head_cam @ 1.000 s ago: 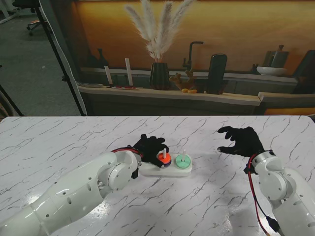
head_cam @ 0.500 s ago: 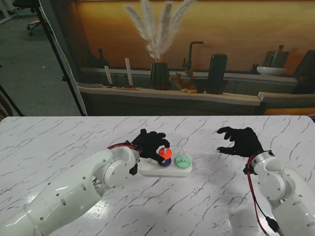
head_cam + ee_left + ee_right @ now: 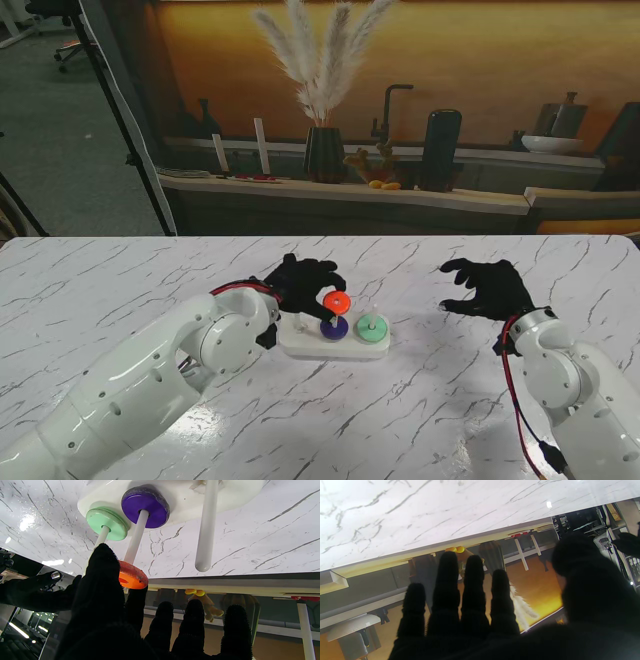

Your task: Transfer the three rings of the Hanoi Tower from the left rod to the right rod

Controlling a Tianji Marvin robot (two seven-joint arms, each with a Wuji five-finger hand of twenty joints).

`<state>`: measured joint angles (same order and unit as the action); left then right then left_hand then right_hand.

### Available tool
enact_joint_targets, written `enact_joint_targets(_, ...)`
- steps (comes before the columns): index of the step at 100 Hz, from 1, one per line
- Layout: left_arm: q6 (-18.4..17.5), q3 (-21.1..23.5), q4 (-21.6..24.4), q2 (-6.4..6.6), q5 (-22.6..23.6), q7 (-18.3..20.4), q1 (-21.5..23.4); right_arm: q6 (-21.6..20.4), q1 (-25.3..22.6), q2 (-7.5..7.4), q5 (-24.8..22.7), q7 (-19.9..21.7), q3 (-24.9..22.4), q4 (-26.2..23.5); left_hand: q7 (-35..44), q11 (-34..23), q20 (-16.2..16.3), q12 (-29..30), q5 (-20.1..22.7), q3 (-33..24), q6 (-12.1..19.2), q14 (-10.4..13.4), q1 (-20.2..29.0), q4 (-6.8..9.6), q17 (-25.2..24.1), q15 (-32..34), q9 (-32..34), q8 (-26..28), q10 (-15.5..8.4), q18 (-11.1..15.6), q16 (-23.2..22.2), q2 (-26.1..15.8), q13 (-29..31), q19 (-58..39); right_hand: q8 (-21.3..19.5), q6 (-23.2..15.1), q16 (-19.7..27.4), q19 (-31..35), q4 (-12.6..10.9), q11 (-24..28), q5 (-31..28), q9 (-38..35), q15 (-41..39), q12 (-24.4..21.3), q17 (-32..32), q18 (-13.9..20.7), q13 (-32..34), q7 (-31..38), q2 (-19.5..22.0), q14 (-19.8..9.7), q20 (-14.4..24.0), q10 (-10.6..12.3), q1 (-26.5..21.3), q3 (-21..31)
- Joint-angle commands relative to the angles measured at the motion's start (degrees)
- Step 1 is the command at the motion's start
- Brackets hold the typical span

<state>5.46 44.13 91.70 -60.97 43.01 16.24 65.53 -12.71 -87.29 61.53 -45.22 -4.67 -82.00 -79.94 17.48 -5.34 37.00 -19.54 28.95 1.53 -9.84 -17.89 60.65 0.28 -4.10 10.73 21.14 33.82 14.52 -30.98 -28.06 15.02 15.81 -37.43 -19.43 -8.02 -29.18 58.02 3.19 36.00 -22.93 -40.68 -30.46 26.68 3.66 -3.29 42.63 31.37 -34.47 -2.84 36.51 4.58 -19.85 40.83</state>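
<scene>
The white Hanoi base (image 3: 300, 345) carries three thin rods. A purple ring (image 3: 333, 327) lies at the foot of the middle rod, and a green ring (image 3: 372, 328) lies on the right rod. The left rod (image 3: 206, 525) is bare. My left hand (image 3: 300, 283) is shut on the orange ring (image 3: 337, 301), pinched between thumb and forefinger. In the left wrist view the orange ring (image 3: 131, 576) sits at the tip of the middle rod, well above the purple ring (image 3: 145, 506) and the green ring (image 3: 107, 526). My right hand (image 3: 492, 285) hovers open, apart, to the right of the tower.
The marble table (image 3: 120, 290) spreads out on all sides of the base. Its far edge (image 3: 460, 542) meets a low counter with a vase of pampas grass (image 3: 322, 150), a tap and dark bottles. A tripod leg (image 3: 125, 130) stands at the far left.
My left hand has lifted the orange ring off the purple ring and up the middle rod to its tip. The right hand has stayed still.
</scene>
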Motion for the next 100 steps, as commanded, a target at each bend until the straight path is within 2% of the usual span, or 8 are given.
enact_joint_targets(1, -1.10, 0.35, 0.54, 0.00, 0.15, 0.82, 0.06, 0.02, -0.47, 0.40, 0.16, -0.05, 0.30, 0.09, 1.45, 0.32, 0.10, -0.50, 2.67, -0.84, 1.85, -0.04, 2.09, -0.78, -0.41, 0.05, 0.26, -0.26, -0.14, 0.04, -0.52, -3.98, 0.68, -1.87, -0.42, -1.59, -0.70, 1.00, -0.92, 0.67, -0.77, -0.49, -0.86, 0.51, -0.60, -18.57, 0.47, 0.29, 0.60, -0.46, -0.04, 0.86, -0.06, -0.52)
enact_joint_targets(60, -1.53, 8.23, 5.00, 1.04, 2.93, 3.75, 4.97, 0.04, -0.03, 0.40, 0.37, 0.09, 0.90, 0.58, 0.69, 0.35, 0.08, -0.50, 2.85, -0.77, 1.28, -0.13, 1.76, -0.75, -0.35, 0.12, 0.45, -1.88, -0.09, 0.03, -0.54, -4.28, 0.85, -2.11, -0.43, -1.60, -0.71, 0.98, -0.91, 0.68, -0.72, -0.52, -0.87, 0.52, -0.64, -18.57, 0.50, 0.28, 0.62, -0.39, -0.04, 0.89, -0.16, -0.56)
enact_joint_targets(100, -0.98, 10.90, 5.31, 1.41, 3.96, 4.41, 8.04, 0.19, 0.17, 0.39, 0.36, 0.11, 1.21, 0.80, 0.53, 0.39, 0.00, -0.50, 2.59, -0.78, 1.06, -0.14, 1.73, -0.73, -0.45, 0.07, 0.38, -2.24, -0.18, 0.03, -0.52, -4.21, 0.71, -2.10, -0.43, -1.63, -0.71, 0.97, -0.91, 0.71, -0.72, -0.61, -0.90, 0.52, -0.62, -18.65, 0.60, 0.31, 0.65, -0.45, -0.04, 0.85, -0.12, -0.61)
